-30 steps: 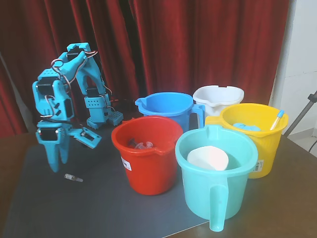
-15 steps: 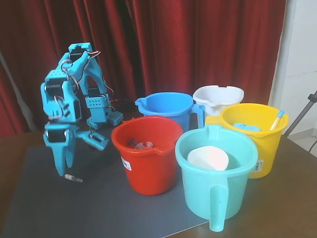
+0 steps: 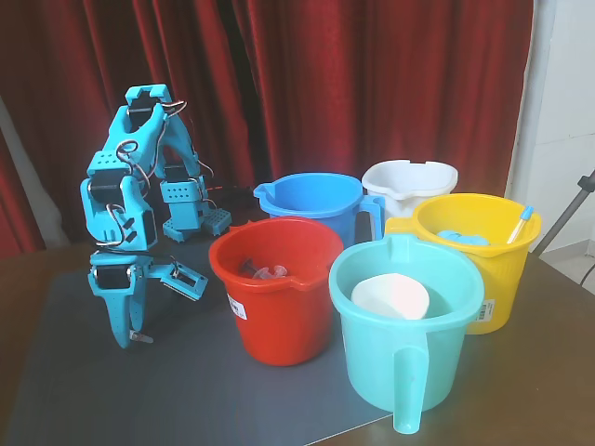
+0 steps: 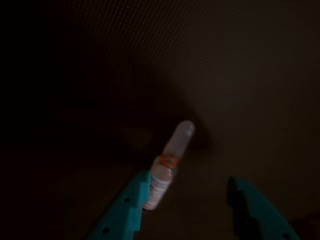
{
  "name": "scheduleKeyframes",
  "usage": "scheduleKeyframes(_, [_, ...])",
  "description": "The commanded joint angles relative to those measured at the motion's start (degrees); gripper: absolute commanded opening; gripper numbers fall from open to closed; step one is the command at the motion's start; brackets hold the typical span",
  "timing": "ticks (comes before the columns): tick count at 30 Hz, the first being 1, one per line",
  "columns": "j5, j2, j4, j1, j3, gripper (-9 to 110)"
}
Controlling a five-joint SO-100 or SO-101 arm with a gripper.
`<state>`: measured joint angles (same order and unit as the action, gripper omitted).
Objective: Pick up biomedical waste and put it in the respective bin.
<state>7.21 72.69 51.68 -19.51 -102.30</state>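
While the arm bends low: its tip points down at the mat, well to the left of the red bucket (image 3: pixel 277 290) in the fixed view.
Gripper (image 4: pixel 192 197): open wide, holding nothing; one blue finger (image 4: pixel 131 207) touches the vial, the other stands apart from it.
Vial (image 4: pixel 167 165): lying flat on the dark mat (image 3: pixel 186 390), left of the red bucket, its lower end between the fingers.
Red bucket: behind the teal bucket (image 3: pixel 406 330), in front of the blue bucket (image 3: pixel 311 200).
Yellow bucket (image 3: pixel 479 251): right of the red bucket.
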Motion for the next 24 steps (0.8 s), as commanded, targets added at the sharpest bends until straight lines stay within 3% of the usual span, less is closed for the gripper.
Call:
scheduleKeyframes(1, [1.76,1.49,-0.18,-3.52,-0.44,16])
scheduleKeyframes(9, [4.39,1.49,-0.35,-7.82,0.0,16])
scheduleKeyframes(24, [3.6,1.49,0.18,-6.42,-0.88,13])
